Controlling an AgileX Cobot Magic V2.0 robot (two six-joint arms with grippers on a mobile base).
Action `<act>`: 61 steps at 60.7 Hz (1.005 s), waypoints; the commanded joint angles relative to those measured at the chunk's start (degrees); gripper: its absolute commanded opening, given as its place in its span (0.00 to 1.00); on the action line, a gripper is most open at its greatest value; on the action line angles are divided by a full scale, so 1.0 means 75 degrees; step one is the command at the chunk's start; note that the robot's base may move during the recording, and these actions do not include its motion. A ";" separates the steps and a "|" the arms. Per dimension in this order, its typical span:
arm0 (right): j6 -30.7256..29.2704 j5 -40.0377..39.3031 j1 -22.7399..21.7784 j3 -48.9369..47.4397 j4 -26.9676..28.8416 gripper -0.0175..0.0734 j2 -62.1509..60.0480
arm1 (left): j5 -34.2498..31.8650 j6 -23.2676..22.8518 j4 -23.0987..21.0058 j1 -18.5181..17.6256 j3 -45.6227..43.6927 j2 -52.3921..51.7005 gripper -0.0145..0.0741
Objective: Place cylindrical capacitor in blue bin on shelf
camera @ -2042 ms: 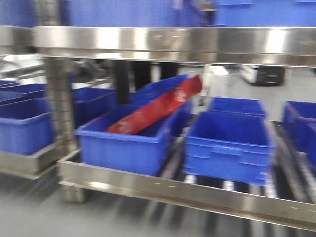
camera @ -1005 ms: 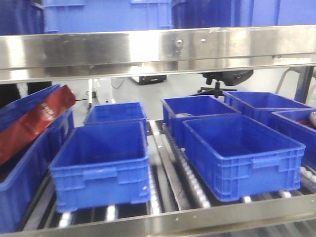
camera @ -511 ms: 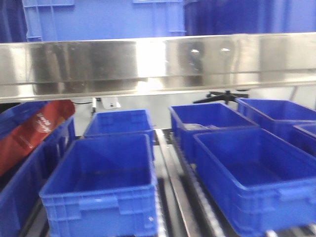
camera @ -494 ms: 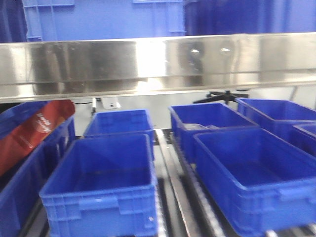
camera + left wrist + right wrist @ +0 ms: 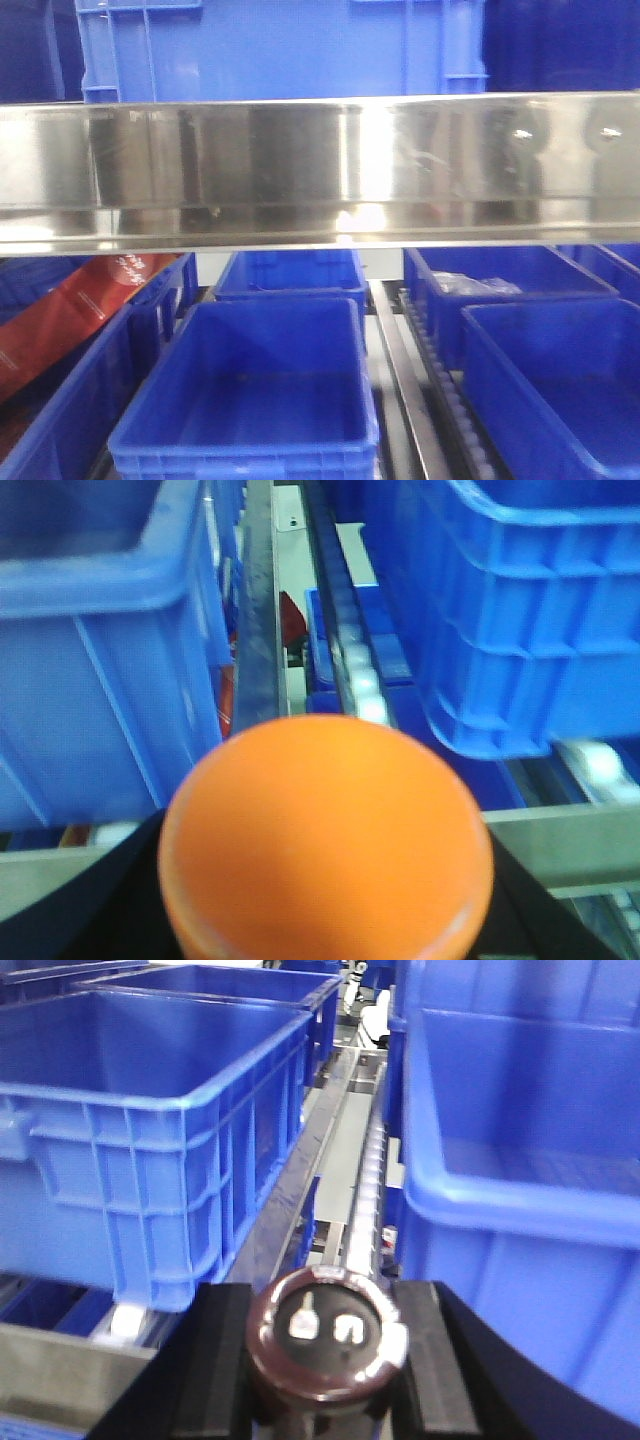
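The cylindrical capacitor (image 5: pixel 328 1332) is a dark brown cylinder with two bright terminals on its end. It sits between the black pads (image 5: pixel 225 1360) of my right gripper (image 5: pixel 328 1355), which is shut on it. It hangs before the gap between two blue bins (image 5: pixel 150 1110) on the shelf. My left gripper (image 5: pixel 325 880) is shut on an orange round object (image 5: pixel 325 835) that hides its fingertips. In the front view the shelf's steel rail (image 5: pixel 320 170) crosses the middle, and neither gripper shows there.
Below the rail stand a centre blue bin (image 5: pixel 250 400) and a right one (image 5: pixel 560 380), with more bins behind. A red packet (image 5: pixel 70 310) leans in the left bin. Another blue bin (image 5: pixel 280 45) sits on the upper tier. Roller tracks (image 5: pixel 350 670) run between the bins.
The front view has closed in on the shelf and risen: the steel rail now fills the middle and the lower bins look larger. The bins have not moved.
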 commanded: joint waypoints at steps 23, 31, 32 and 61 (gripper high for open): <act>-0.0026 -0.0197 0.0007 -0.0063 -0.0083 0.14 -0.0043 | -0.0217 0.0024 -0.0032 -0.0043 -0.0056 -0.0014 0.04; -0.0026 -0.0197 0.0007 -0.0063 -0.0083 0.14 -0.0043 | -0.0217 0.0024 -0.0032 -0.0043 -0.0056 -0.0014 0.04; -0.0026 -0.0197 0.0007 -0.0063 -0.0083 0.14 -0.0043 | -0.0217 0.0024 -0.0032 -0.0043 -0.0056 -0.0014 0.04; -0.0026 -0.0197 0.0007 -0.0063 -0.0083 0.14 -0.0043 | -0.0223 0.0024 -0.0032 -0.0043 -0.0056 -0.0014 0.04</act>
